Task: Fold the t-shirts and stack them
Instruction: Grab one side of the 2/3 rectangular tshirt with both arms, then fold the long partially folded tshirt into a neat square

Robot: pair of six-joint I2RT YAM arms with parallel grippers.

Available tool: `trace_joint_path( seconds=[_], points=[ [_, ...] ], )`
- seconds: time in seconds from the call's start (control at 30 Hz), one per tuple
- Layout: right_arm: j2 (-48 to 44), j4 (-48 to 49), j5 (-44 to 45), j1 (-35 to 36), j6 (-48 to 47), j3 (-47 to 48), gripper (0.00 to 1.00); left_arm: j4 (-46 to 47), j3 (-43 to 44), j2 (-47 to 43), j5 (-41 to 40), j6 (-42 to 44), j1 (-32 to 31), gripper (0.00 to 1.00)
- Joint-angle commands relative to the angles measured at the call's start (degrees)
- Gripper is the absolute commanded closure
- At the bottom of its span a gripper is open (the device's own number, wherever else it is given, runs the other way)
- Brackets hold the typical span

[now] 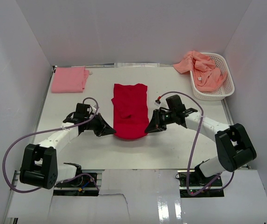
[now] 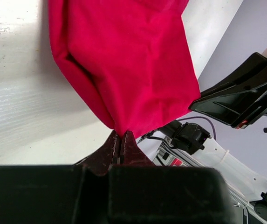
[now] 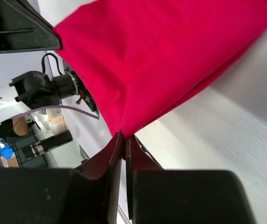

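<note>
One red shirt [image 1: 129, 109] pinched: left end effector [image 2: 122, 139], right end effector [image 3: 124, 139] | basket [image 1: 213, 96]: salmon shirts [image 1: 207, 71]

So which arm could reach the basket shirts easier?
Probably the right: the white basket of salmon-orange t-shirts sits far right, on its side. But the right gripper, like the left gripper, is pinching the red t-shirt.
</note>
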Motion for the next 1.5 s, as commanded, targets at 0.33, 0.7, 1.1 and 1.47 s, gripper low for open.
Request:
trace_joint_path(
  seconds=[0.33, 0.7, 1.1, 1.47],
  points=[
    [11.3, -10.44, -4.95, -4.51, -7.66, 19.55, 0.92, -1.01, 11.84, 6.36, 2.24, 0.25, 5.21, 1.0],
    [24.13, -18.72, -6.09, -7.77, -12.32, 38.89, 0.92, 0.22, 28.88, 18.14, 0.92, 0.6, 6.18, 1.0],
    [30.38, -23.2, -6.62, -9.35, -13.11, 51.02, 0.91, 1.36, 38.48, 26.57, 1.62, -0.63, 6.18, 1.0],
    [37.67, -25.13, -6.71, -11.19, -13.02, 61.91, 0.91, 1.45, 47.79, 34.22, 0.22, -0.28, 6.18, 1.0]
  ],
)
